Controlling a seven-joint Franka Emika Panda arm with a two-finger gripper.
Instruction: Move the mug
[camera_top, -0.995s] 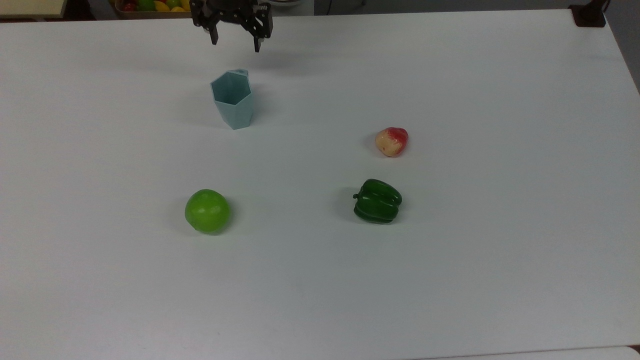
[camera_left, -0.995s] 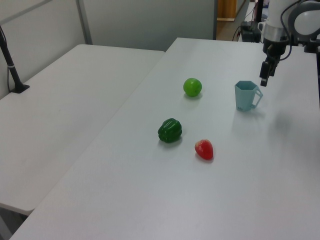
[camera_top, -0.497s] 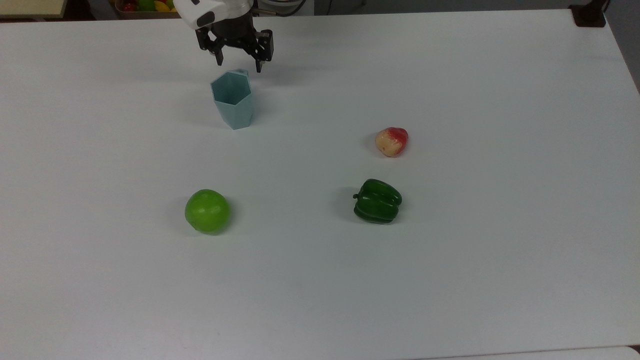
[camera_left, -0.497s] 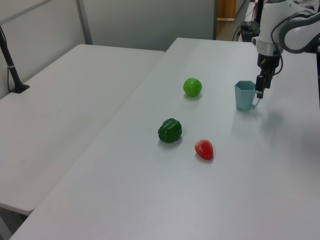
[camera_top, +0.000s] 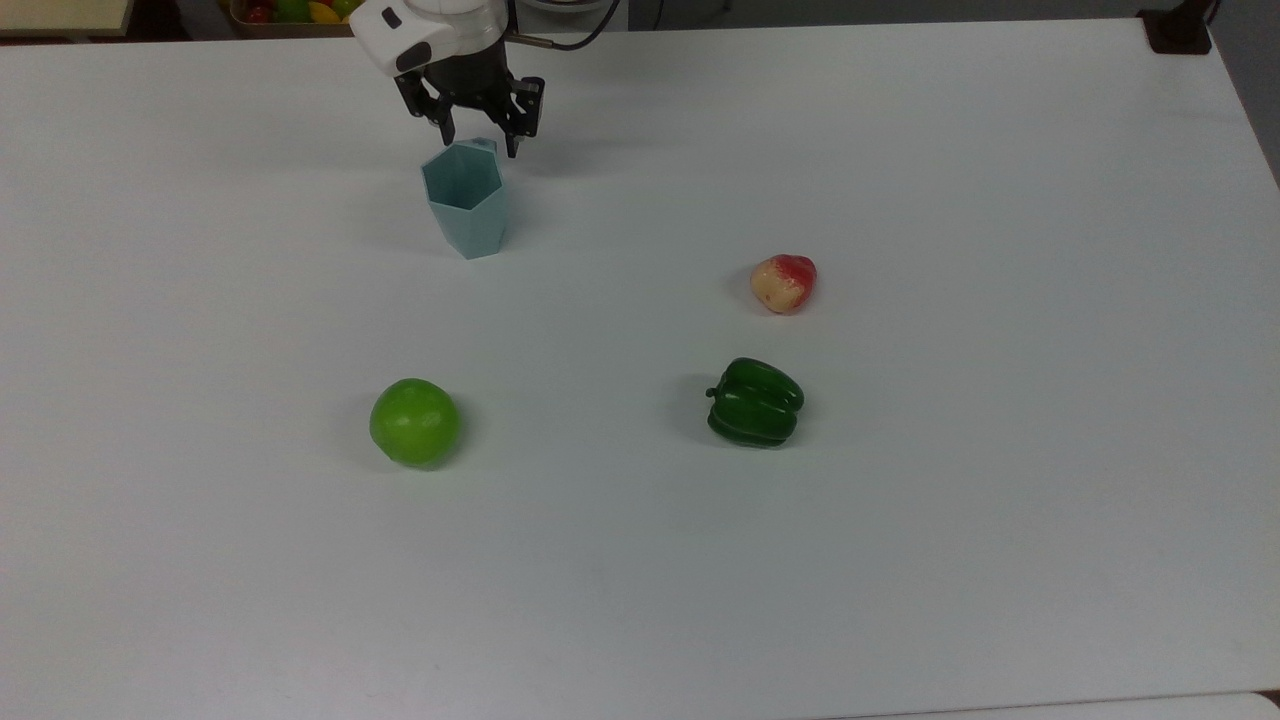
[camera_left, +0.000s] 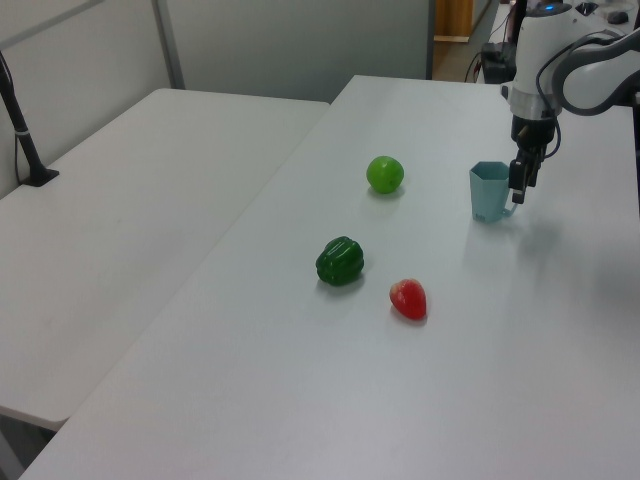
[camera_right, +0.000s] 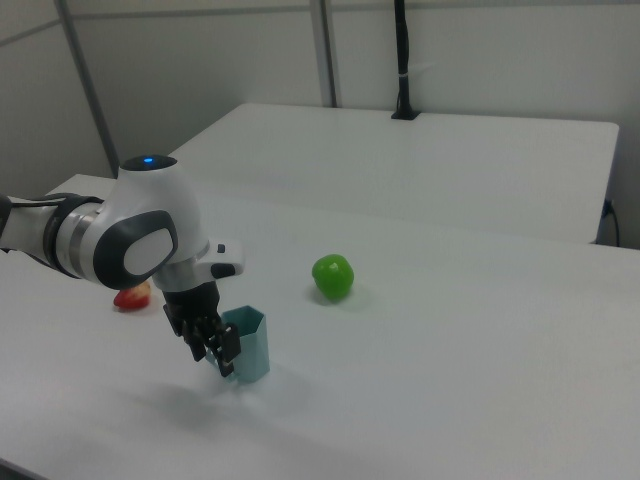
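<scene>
- In the top view we find the mug (camera_top: 466, 205) standing upright on the white table (camera_top: 900, 560), towards the top view's upper left. The gripper (camera_top: 480, 140) hangs at the rim on the handle side, its two fingers spread apart, one on each side of the handle and holding nothing. We judge the approach nearly done; the grasp, the lift and the move itself are all left.
- Also in the top view, a green apple (camera_top: 415, 421), a green pepper (camera_top: 755, 402) and a red-and-yellow fruit (camera_top: 784, 283) lie well apart from the mug, so it has free room on most sides. A box of fruit (camera_top: 300, 14) sits beyond the table's far edge.
- In the left view the mug (camera_left: 489, 192) rests on the table with the gripper (camera_left: 519, 190) down beside its handle. A second white table (camera_left: 130, 200) adjoins on the left view's left, with grey partition walls behind.
- In the right view the gripper (camera_right: 215, 352) is low at the mug (camera_right: 247, 345), the arm's white wrist above it. A black pole (camera_right: 402, 60) stands on the far table.
</scene>
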